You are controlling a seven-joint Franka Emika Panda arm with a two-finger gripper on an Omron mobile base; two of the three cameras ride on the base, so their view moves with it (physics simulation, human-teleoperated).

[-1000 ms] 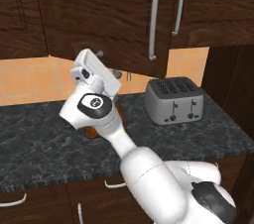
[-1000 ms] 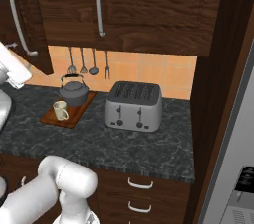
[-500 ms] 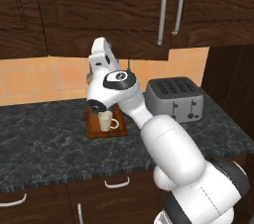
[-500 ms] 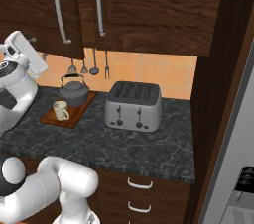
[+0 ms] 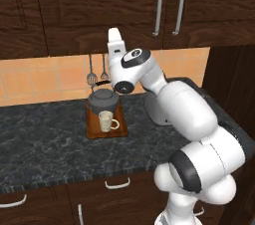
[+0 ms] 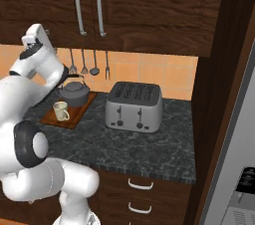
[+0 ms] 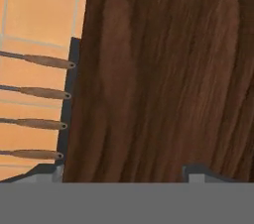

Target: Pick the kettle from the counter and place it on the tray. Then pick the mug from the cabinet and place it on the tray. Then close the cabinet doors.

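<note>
Kettle (image 5: 103,101), mug (image 5: 106,121), tray (image 5: 93,129), unlabelled

You see the dark-grey kettle (image 5: 103,101) and the cream mug (image 5: 106,121) upright together on the reddish wooden tray (image 5: 91,130), mug just in front. The tray lies on the dark marbled bench (image 5: 50,139). Above, the dark-brown cabinet doors (image 5: 99,5) are shut.

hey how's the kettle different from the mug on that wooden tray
The kettle is dark grey metal; the mug is cream-white. The kettle is squat, round and clearly larger; the mug is small and narrow. The kettle carries an arched black handle over its top; the mug has a side handle. The kettle sits at the tray's back, toward the tiled wall; the mug stands in front of it, nearer the counter edge. Both stand upright on the tray.
</note>
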